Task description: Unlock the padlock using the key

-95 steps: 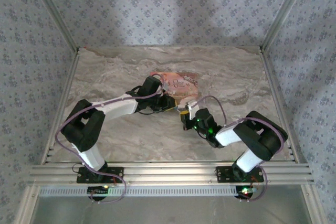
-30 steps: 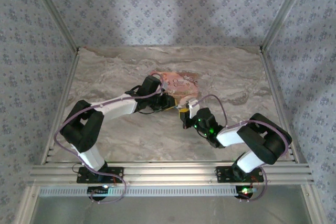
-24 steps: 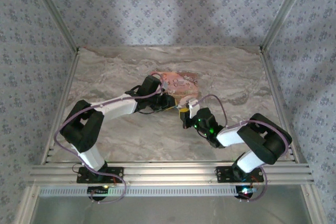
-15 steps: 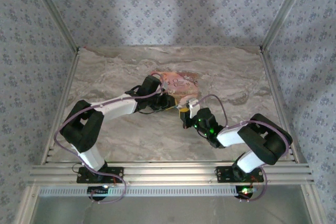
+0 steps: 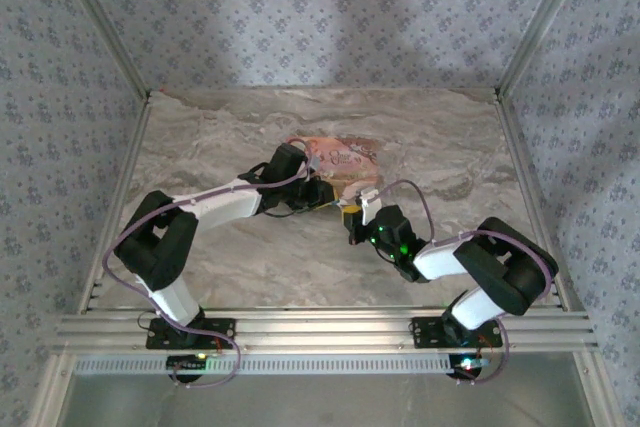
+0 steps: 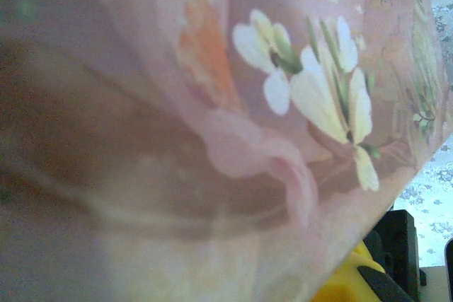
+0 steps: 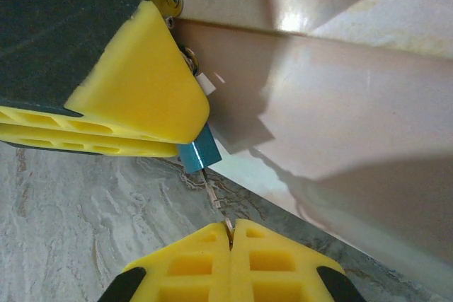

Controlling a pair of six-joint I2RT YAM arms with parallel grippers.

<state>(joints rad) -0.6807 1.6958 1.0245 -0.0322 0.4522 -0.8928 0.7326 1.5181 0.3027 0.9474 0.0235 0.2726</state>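
The pink box (image 7: pixel 340 104) sits on the marble table (image 5: pixel 220 137), right behind the action and crowding your left wrist cam. Can't tell what's inside. Your left gripper (image 7: pixel 166 141) is clamped on the tiny blue padlock (image 7: pixel 199 154), just beside the box wall. Your right gripper (image 7: pixel 230 235) pinches the key (image 7: pixel 214 196), which runs up to the padlock's underside.

Table (image 5: pixel 220 137): marble-pattern top, grey-beige veining, metal rails along side and near edges. Pink illustrated box (image 5: pixel 340 159) rests directly on it, near centre, slightly toward far side.
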